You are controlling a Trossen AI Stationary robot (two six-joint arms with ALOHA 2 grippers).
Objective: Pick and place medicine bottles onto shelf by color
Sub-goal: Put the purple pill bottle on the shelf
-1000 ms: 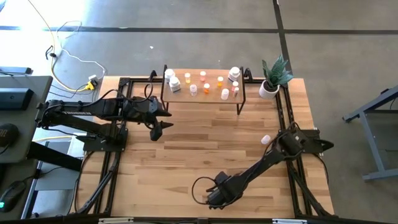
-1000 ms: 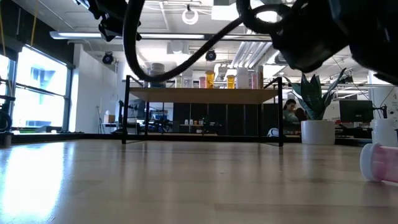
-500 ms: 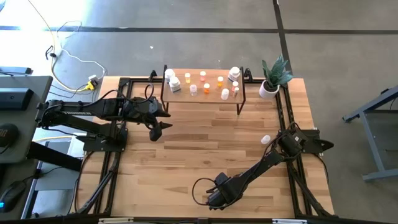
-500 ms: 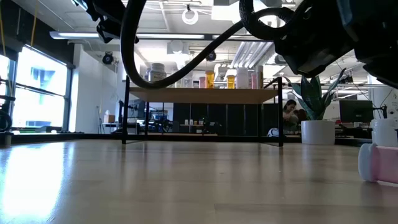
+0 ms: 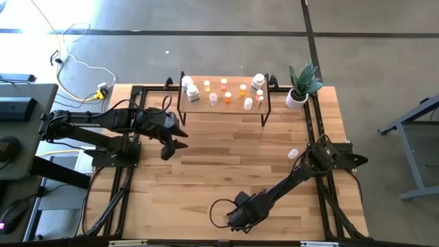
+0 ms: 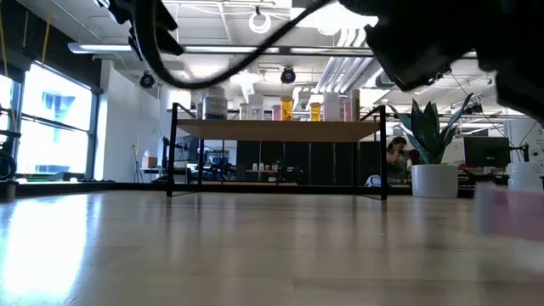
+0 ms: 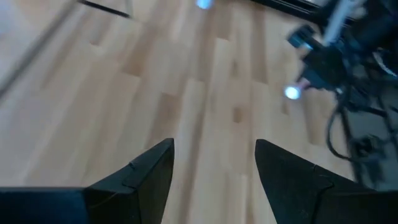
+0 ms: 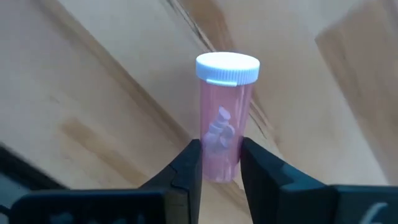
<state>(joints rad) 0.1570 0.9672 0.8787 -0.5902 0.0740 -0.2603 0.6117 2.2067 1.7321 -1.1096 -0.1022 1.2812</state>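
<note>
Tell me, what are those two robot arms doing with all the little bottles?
They are sorting medicine bottles onto the small wooden shelf at the back of the table. The right gripper, low near the table's front edge, is pinching a pink bottle with a white cap. The left gripper hangs open over bare wood, holding nothing. One more bottle lies on the table, near the right side.

The shelf stands across the table on black legs, with white, orange and pink bottles along its top. A potted plant stands beside it. Dark arm parts and a cable hang overhead. A pink blur sits at the edge.
</note>
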